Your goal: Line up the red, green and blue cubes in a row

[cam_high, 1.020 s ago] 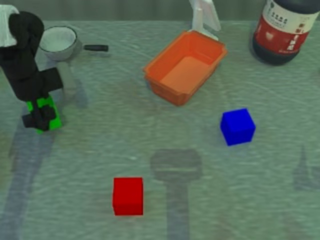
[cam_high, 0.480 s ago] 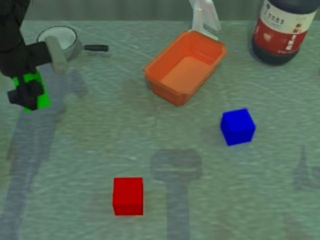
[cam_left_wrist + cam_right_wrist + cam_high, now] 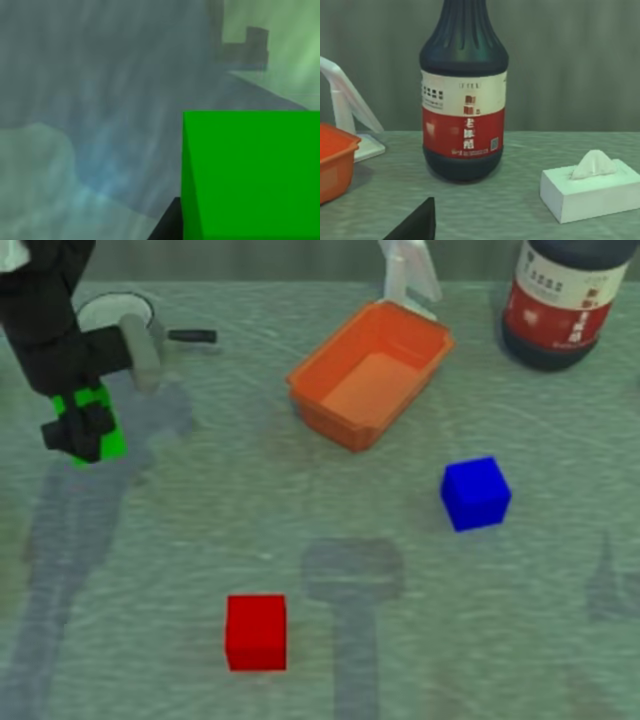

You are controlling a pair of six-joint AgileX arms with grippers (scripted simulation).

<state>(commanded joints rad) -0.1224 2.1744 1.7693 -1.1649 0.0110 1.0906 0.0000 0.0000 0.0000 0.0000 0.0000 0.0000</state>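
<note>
Left tool [image 3: 85, 430] clamped on green cube [image 3: 100, 425], left of orange tray [image 3: 310, 380]; one red cube [image 3: 256, 632], one blue cube [image 3: 476, 493] on bench.

I can make out printing only on the dark bottle [image 3: 464, 90], beside the orange tray [image 3: 368, 373]: its white and red label [image 3: 464, 116] carries rows of small dark marks, white characters and a little square code, none of it clear enough for me to read.

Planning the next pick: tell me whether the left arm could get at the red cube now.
Probably not yet: the left gripper is shut on the green cube, though bare table surrounds the red cube.
</note>
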